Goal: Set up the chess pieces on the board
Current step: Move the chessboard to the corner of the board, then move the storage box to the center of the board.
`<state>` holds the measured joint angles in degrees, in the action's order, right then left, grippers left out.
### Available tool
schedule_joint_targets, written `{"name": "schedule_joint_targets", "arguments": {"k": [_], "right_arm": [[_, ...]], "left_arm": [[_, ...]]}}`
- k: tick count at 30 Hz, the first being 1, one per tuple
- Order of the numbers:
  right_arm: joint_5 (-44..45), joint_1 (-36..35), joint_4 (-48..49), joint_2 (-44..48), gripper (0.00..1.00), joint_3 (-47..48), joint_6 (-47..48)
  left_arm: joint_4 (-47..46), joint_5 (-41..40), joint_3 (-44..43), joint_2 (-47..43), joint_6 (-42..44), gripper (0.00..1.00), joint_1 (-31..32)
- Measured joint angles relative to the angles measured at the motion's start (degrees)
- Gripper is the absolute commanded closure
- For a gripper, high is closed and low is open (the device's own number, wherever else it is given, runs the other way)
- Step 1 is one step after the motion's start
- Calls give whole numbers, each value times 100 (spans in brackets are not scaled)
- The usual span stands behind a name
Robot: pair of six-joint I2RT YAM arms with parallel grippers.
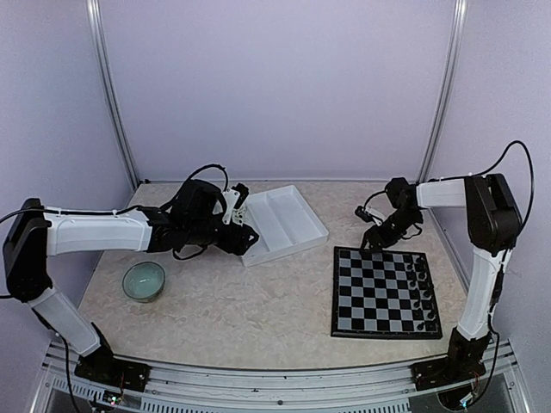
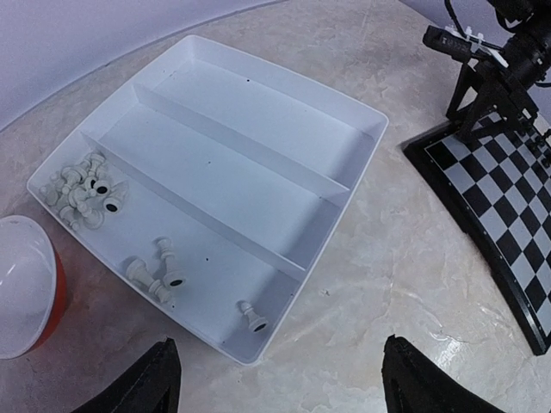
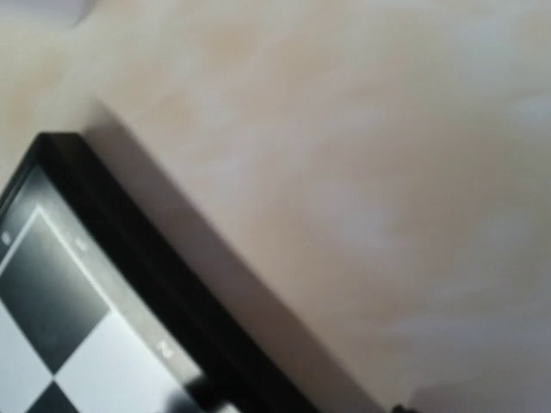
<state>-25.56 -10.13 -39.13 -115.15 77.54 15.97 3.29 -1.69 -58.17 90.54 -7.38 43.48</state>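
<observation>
Down near the board's (image 1: 379, 297) far-left corner is the right end effector (image 1: 369, 245).

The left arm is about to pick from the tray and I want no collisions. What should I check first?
1. Left gripper open and empty: ok.
2. White pieces in the tray's end compartment, in view: ok.
3. Pieces spaced for a clean pinch: not ok, clustered, several tipped.
4. Right gripper away from the tray: ok, at the board's far corner.
5. Right gripper's hold: nothing.
6. Black pieces along the board's right side: ok.
</observation>
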Motion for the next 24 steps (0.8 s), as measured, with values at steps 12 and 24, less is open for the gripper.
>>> {"name": "schedule_joint_targets", "arguments": {"k": [12, 24], "right_arm": [[114, -894, -168, 411, 39, -483, 107], [-236, -855, -544, 1261, 34, -109, 417]], "left_arm": [[232, -249, -289, 446, -273, 23, -2], [514, -267, -2026, 1886, -560, 23, -2]]}}
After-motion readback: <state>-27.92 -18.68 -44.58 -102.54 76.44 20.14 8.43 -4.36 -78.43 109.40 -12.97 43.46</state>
